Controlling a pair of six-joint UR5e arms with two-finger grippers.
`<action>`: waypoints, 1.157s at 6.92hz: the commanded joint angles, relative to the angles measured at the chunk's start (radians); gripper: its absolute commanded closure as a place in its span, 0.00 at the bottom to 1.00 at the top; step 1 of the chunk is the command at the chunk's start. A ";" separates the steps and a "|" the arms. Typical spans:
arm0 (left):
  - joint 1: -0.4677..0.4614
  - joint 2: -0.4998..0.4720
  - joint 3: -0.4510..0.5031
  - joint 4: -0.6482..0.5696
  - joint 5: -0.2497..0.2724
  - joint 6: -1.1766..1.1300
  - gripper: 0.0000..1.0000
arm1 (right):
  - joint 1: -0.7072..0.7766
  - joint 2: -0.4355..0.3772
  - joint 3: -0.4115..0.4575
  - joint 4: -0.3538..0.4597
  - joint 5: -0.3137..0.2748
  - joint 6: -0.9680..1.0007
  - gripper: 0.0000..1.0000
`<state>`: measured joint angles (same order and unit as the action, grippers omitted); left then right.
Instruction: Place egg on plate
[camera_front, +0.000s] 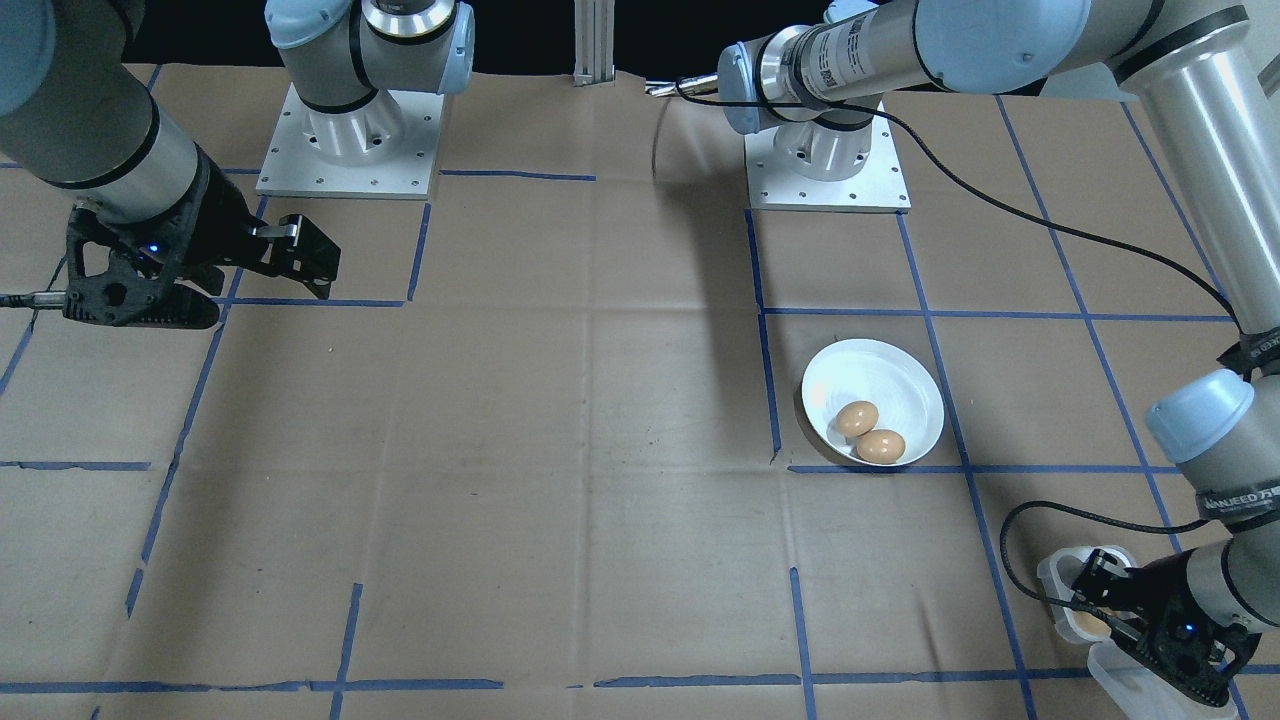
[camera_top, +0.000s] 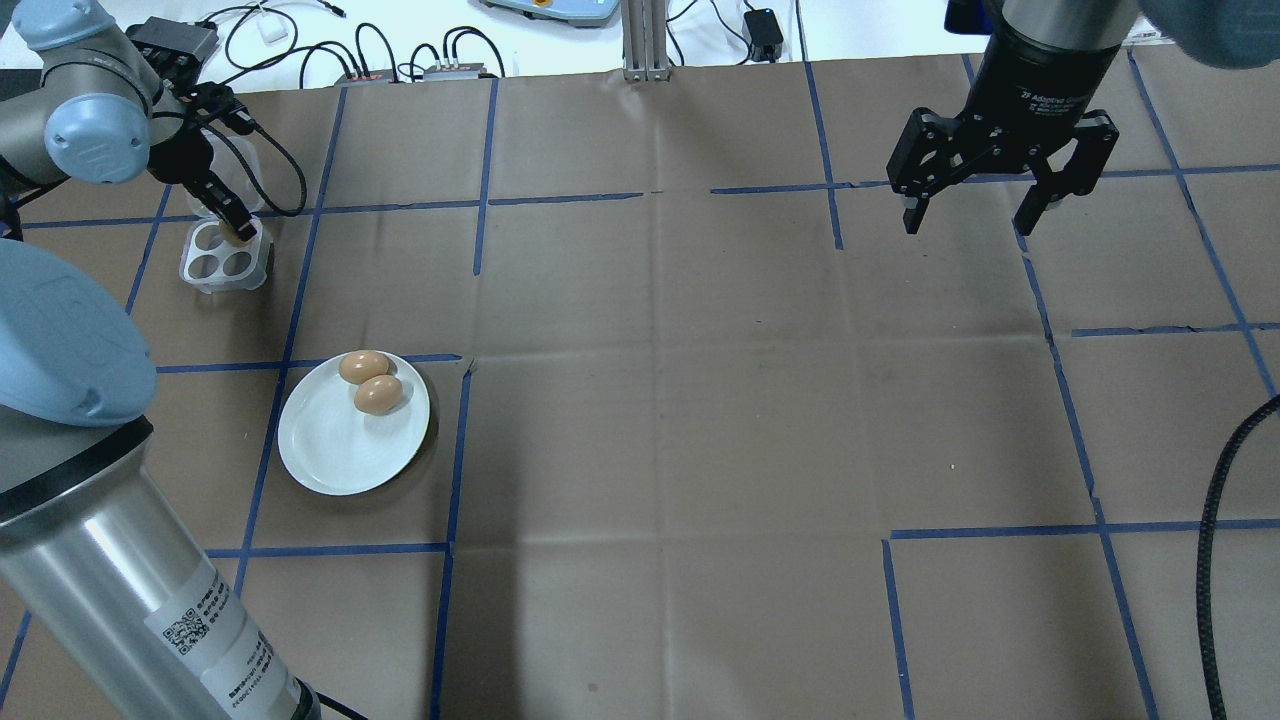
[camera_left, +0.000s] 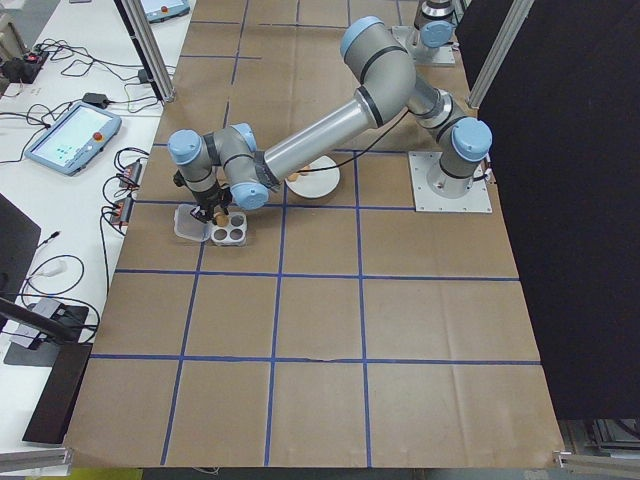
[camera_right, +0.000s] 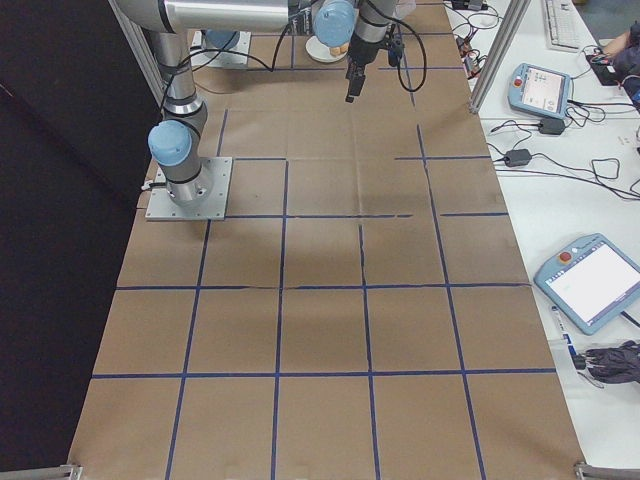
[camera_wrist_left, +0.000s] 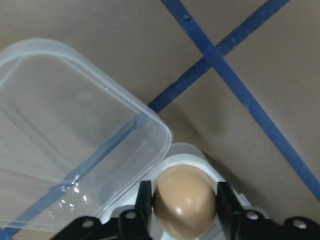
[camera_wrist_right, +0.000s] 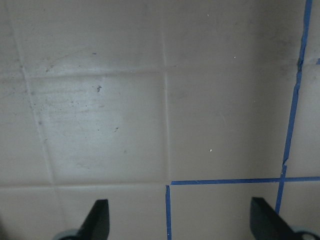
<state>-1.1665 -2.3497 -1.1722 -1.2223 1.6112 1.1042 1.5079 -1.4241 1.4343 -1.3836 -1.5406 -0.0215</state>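
Nearest you in the overhead view is the left arm's silver tube (camera_top: 120, 560), rising at the near left edge of the brown paper-covered counter (camera_top: 700, 420). Follow that arm to the far left and you find the left gripper (camera_top: 232, 222) lowered onto the small white four-hole egg tray (camera_top: 222, 262), whose clear lid (camera_wrist_left: 65, 135) lies open beside it. Your left wrist view shows a brown egg (camera_wrist_left: 184, 201) sitting in a tray hole with a black finger (camera_wrist_left: 144, 200) close against each side of it, so the fingers are narrowed around that egg; you cannot tell whether it has lifted from its hole. Nearer and slightly right of the tray, you see the round white plate (camera_top: 330, 450) resting flat on the counter, with two brown eggs (camera_top: 371, 381) lying touching each other near its far rim. Moving well across to the far right, you find the right gripper (camera_top: 1000, 200) hanging above bare paper, its fingers spread wide and holding nothing, with blue tape lines (camera_wrist_right: 225, 182) visible beneath them.
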 joint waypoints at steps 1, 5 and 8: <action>-0.005 0.035 0.003 -0.049 0.004 -0.001 1.00 | 0.000 0.001 0.000 0.000 -0.001 0.000 0.00; -0.024 0.237 -0.165 -0.284 -0.001 -0.051 1.00 | 0.000 -0.001 0.000 0.000 0.000 0.000 0.00; -0.030 0.410 -0.484 -0.269 -0.016 -0.145 1.00 | 0.000 0.001 0.000 0.000 0.000 0.000 0.00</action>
<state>-1.1941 -1.9978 -1.5425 -1.4981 1.6005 0.9873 1.5079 -1.4243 1.4343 -1.3837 -1.5412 -0.0215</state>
